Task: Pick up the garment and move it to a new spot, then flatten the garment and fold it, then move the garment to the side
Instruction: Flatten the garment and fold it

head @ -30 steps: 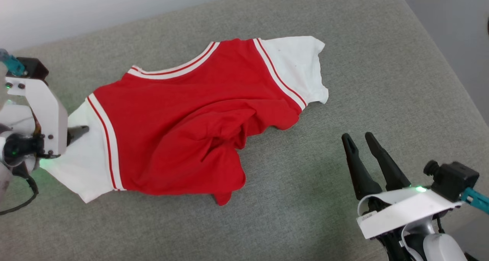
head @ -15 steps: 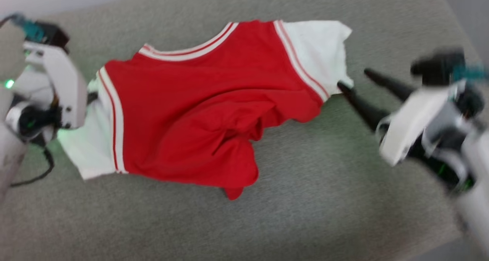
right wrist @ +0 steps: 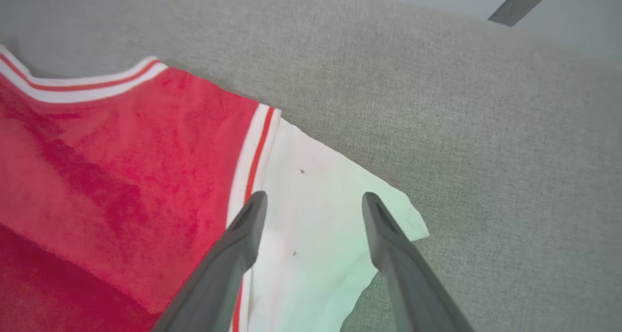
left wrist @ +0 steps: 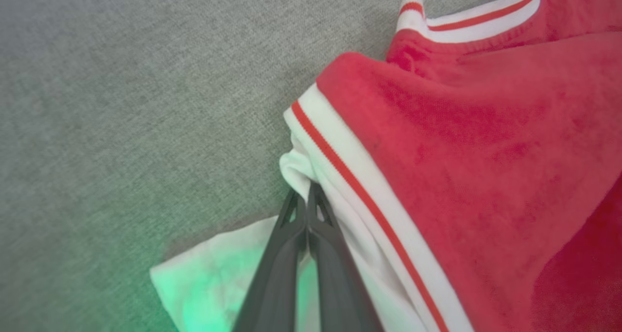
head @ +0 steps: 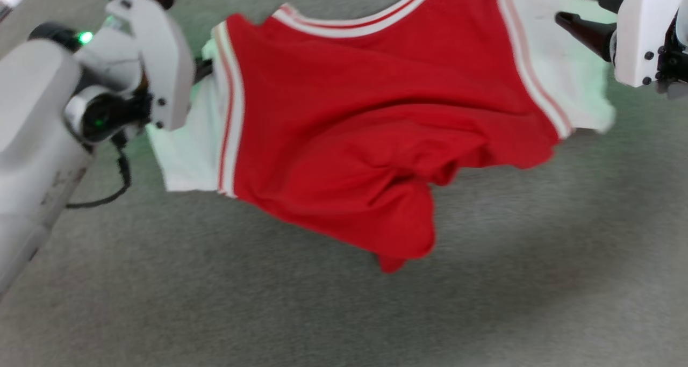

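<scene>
While my left gripper (left wrist: 308,191) pinches the left sleeve (left wrist: 209,278) of the garment (head: 349,125), which lies rumpled on the grey cushion (head: 484,281), I should lower my spread right gripper (right wrist: 313,200) squarely onto the right sleeve (right wrist: 316,235), bite deep, then lift both ends evenly.

The left gripper (left wrist: 307,192), open a second ago, has shut on the white sleeve (left wrist: 214,283) of the shirt (head: 365,120) at 9 o'clock, bunching it. The right gripper (right wrist: 313,205) has swung from 4 o'clock up to 2 o'clock, with its jaws apart over the other sleeve (right wrist: 316,244). The head view itself has tipped down and closer.
</scene>
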Robot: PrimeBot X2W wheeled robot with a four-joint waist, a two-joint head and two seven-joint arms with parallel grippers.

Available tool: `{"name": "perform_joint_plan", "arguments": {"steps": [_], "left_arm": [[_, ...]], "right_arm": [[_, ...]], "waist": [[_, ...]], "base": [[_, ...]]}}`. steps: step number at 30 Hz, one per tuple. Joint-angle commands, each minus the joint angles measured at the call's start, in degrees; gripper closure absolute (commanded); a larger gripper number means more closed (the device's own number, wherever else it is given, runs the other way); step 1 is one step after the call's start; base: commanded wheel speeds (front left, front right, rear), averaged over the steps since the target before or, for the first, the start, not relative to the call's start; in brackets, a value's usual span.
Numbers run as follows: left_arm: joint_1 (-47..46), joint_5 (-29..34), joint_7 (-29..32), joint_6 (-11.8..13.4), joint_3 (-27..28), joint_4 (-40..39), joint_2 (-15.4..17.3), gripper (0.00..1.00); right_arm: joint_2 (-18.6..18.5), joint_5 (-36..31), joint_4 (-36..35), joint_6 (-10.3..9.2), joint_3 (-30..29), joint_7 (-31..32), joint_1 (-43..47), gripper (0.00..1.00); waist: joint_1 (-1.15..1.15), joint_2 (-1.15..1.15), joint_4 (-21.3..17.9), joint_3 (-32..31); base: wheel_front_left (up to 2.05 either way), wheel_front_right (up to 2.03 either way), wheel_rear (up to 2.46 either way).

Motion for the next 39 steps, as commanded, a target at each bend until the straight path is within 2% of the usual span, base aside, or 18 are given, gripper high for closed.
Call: {"name": "perform_joint_plan", "arguments": {"steps": [1,8,13,14,15,16,20,28,29,35,39], "left_arm": [[0.93,-0.14,0.14,0.17,-1.8,0.82,-0.11,1.0],[-0.81,-2.53,-2.21,0.44,-6.35,1.34,-0.19,1.0],[-2.08,-4.53,-3.46,0.57,-9.07,1.52,0.59,1.0],[-2.37,-4.97,-3.66,0.58,-9.53,1.59,0.81,1.0],[-2.59,-5.4,-3.85,0.59,-9.99,1.7,0.95,1.0],[-2.64,-5.96,-4.23,0.59,-10.32,1.79,1.01,1.0],[-3.04,-8.74,-5.6,0.59,-10.96,2.31,0.92,1.0],[-2.9,-15.4,-11.91,0.41,-8.72,2.63,0.63,1.0],[-2.9,-15.4,-11.91,0.41,-8.72,2.63,0.63,1.0],[-5.59,-18.06,-21.41,0.14,-4.15,4.02,0.43,1.0],[-10.28,-18.35,-26.42,0.14,-1.45,7.32,-1.22,1.0]], "right_arm": [[-0.38,-0.81,1.57,0.0,1.76,-0.17,-1.54,0.0],[-0.98,-1.61,8.21,0.0,11.81,-3.32,-4.64,0.0],[-0.37,0.2,12.1,0.0,18.07,-2.12,-4.41,0.0],[-0.26,0.73,12.15,0.0,19.21,-2.11,-4.6,0.36],[-0.23,1.14,12.33,0.0,20.05,-2.55,-4.85,0.96],[-0.21,1.6,12.54,0.0,20.81,-2.85,-5.01,1.0],[-0.82,3.32,13.76,-0.02,22.57,-5.52,-6.98,1.0],[0.92,8.26,15.66,-0.03,19.25,-17.54,-10.73,1.0],[0.92,8.26,15.66,-0.03,19.25,-17.54,-10.73,1.0],[3.06,12.98,17.87,-0.03,14.37,-26.49,-14.2,1.0],[5.34,14.07,23.42,-0.03,9.45,-34.01,-19.98,1.0]], "waist": [[0.0,0.0,4.41,3.89],[0.0,0.0,5.96,4.53],[0.0,0.0,5.72,5.13],[0.0,0.0,5.59,5.21],[0.0,0.0,5.49,5.23],[0.0,0.0,5.4,5.16],[0.0,0.0,5.09,4.47],[0.0,0.0,5.26,1.59],[0.0,0.0,5.26,1.59],[0.0,0.0,5.96,0.11],[0.0,0.0,6.62,-0.42]], "base": [[0.0,0.0,0.0],[0.0,0.0,0.0],[0.0,0.0,0.0],[0.0,0.0,0.0],[0.0,0.0,0.0],[0.0,0.0,0.0],[0.0,0.0,0.0],[0.0,0.0,0.0],[0.0,0.0,0.0],[0.0,0.0,0.0],[0.0,0.0,0.0]]}}
